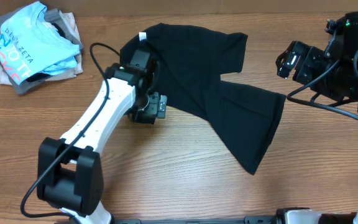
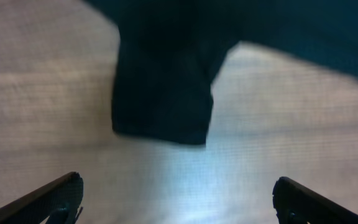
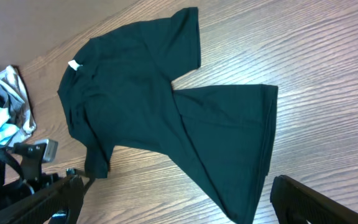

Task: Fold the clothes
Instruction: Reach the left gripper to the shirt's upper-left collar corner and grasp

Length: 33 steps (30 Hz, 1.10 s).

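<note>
The clothes, one black shirt [image 1: 210, 87], lie spread on the wooden table with a small white label [image 1: 143, 36] at the neck. My left gripper [image 1: 154, 107] hovers at the shirt's left edge, by a sleeve. The left wrist view is blurred: that black sleeve [image 2: 163, 93] lies ahead of the open left gripper [image 2: 179, 202], with only bare table between the fingers. My right gripper [image 1: 289, 61] hangs right of the shirt, raised and apart from it. In the right wrist view the whole shirt [image 3: 166, 106] shows beyond the open, empty right gripper [image 3: 182, 199].
A pile of other garments [image 1: 27, 46], topped by a light blue lettered tee, sits at the back left corner and shows again as the pile [image 3: 2, 106] in the right wrist view. The white left arm [image 1: 98, 118] slants across the table's left half from its base [image 1: 67, 180].
</note>
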{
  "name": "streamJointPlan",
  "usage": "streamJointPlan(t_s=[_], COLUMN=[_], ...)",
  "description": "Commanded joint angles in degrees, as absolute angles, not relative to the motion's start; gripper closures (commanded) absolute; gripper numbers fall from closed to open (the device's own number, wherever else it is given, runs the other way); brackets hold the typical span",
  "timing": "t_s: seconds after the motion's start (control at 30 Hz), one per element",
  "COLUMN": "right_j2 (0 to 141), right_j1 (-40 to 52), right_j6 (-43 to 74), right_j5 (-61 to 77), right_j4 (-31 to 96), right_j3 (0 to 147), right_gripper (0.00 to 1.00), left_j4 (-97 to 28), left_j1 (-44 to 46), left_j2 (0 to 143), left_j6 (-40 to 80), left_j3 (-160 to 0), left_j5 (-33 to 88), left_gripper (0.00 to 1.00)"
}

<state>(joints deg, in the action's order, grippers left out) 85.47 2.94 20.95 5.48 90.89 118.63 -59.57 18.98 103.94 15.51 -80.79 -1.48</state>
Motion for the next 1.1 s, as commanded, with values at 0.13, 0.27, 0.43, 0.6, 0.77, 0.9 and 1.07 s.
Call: streamJointPlan(t_s=[0.13,0.27,0.43,0.6,0.77,0.9,1.07], right_j2=[85.6,85.9,86.0,86.0,86.0,86.0,86.0], right_j1=[2.7,2.7,2.7,2.7,2.7,2.7,2.7], right_j6=[21.0,21.0,21.1,21.0,21.0,21.0,21.0], right_j5=[3.4,3.4,2.4,2.4,2.4,2.4,2.4], right_j4=[90.5,90.4,90.2,90.3,90.4,90.5,90.5], right_j3=[118.3,118.3,118.3,118.3,118.3,118.3,118.3], right_gripper=[0.0,0.0,0.0,0.0,0.0,0.0,0.0], left_j4=[-54.6,-53.7,-53.0,-52.8,-52.2,-52.1,-52.0], left_j1=[22.3,23.5,23.7,23.7,23.6,23.7,23.6], left_j2=[111.9,116.1,117.4,117.4,117.4,117.4,117.4], left_j6=[16.3,16.3,16.3,16.3,16.3,15.9,15.4], left_j3=[-81.9,-81.9,-81.9,-81.9,-81.8,-81.7,-81.7], left_j5=[-10.9,-11.4,-14.3,-15.0,-14.1,-14.1,-14.2], left_gripper=[0.0,0.0,0.0,0.0,0.0,0.19,0.76])
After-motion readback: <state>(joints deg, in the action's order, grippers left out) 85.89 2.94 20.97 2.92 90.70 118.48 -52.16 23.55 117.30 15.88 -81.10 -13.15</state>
